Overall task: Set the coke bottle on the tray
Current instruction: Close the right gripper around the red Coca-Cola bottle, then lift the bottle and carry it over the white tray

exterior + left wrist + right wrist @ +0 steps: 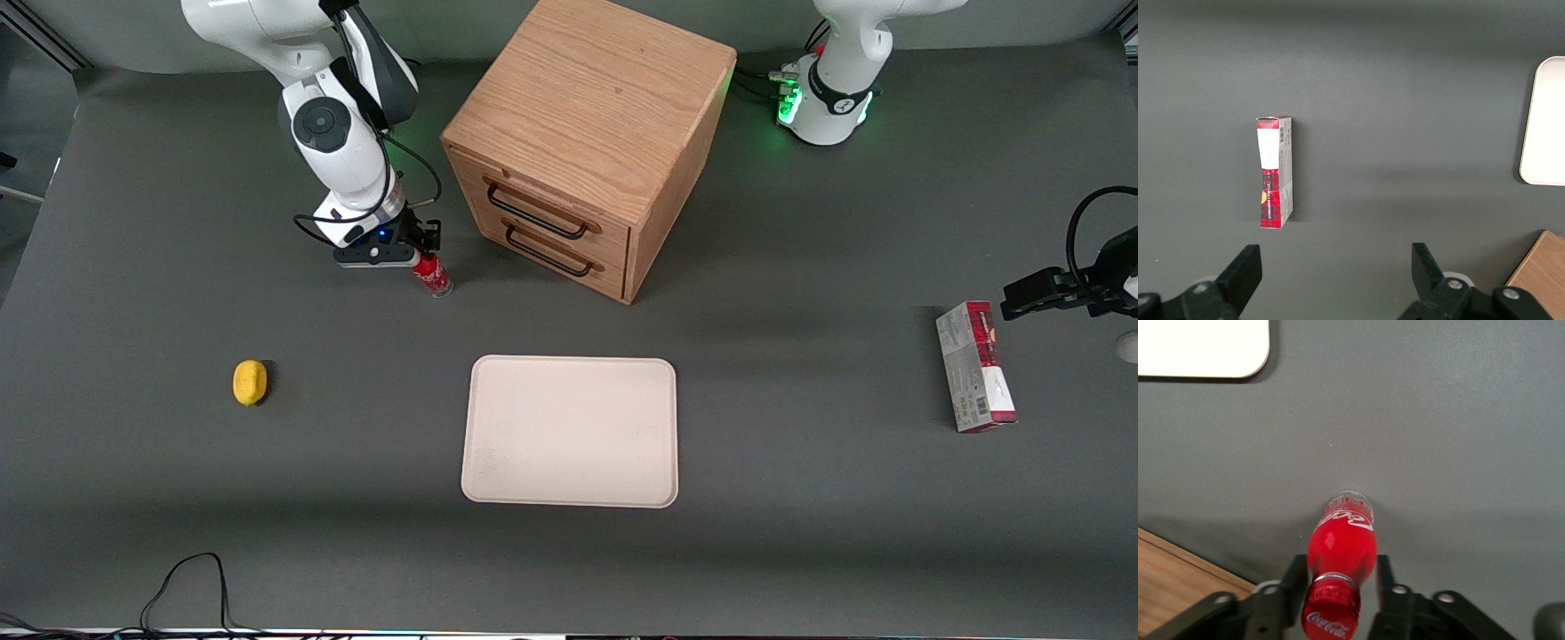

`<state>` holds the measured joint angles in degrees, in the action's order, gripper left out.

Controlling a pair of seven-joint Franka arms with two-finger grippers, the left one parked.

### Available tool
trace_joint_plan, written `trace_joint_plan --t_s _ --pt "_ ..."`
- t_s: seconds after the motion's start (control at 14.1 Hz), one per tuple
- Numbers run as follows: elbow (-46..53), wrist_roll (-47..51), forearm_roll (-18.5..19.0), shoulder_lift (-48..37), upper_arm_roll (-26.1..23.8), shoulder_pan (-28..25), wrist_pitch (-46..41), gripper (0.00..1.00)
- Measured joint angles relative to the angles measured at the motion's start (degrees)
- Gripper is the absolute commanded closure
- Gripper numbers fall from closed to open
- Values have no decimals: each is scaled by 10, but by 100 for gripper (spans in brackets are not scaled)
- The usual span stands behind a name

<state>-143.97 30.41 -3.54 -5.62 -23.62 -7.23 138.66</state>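
Note:
The coke bottle point(434, 274) is a small red bottle with a red cap, standing on the grey table near the wooden cabinet's drawer front. My right gripper point(425, 261) is down over it. In the right wrist view the gripper point(1341, 572) has one finger point(1297, 577) on each side of the bottle point(1342, 543), closing on its shoulder just below the cap. The bottle's clear base rests on the table. The cream-white tray point(569, 363) lies flat and empty, nearer to the front camera than the bottle; one corner shows in the right wrist view point(1218, 353).
A wooden two-drawer cabinet point(587, 116) stands beside the bottle, its edge close to the gripper point(1178, 577). A yellow lemon-like object point(250, 382) lies toward the working arm's end. A red-and-grey carton point(975, 366) lies toward the parked arm's end.

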Motion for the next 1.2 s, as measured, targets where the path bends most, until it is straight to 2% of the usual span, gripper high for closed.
trace_joint_plan --t_s 0.35,0.49,0.85,1.06,1.2 --pt "27 14 0 0 0 8 -7 100" --pt "86 14 0 2 3 23 -68 100" --pt "367 14 23 78 22 48 -309 100" --pt "550 15 79 169 24 46 -422 100" --pt "661 15 96 233 23 40 -482 100"
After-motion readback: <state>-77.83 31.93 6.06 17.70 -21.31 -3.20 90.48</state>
